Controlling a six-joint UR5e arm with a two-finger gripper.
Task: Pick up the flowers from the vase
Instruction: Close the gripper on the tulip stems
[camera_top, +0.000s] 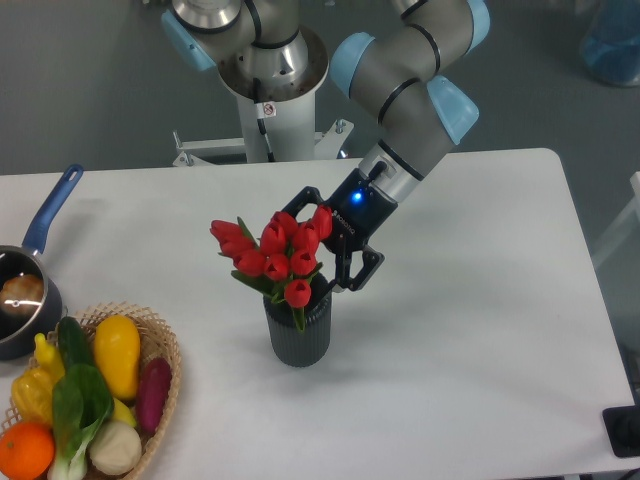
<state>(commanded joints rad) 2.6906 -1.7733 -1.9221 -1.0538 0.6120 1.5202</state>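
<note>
A bunch of red tulips, the flowers (272, 254), stands in the short dark ribbed vase (298, 336) near the middle of the white table. My gripper (316, 247) comes in from the right at bloom height and is open. Its far finger is partly hidden behind the right-hand blooms. The near finger (352, 271) sits just right of the vase's rim. The rightmost tulips lie between the two fingers, and I see no squeeze on them. The lower ends of the stems are hidden inside the vase.
A dark saucepan (22, 300) with a blue handle sits at the left edge. A wicker basket (165, 352) of vegetables and fruit stands at the front left. The robot base (265, 90) rises behind the table.
</note>
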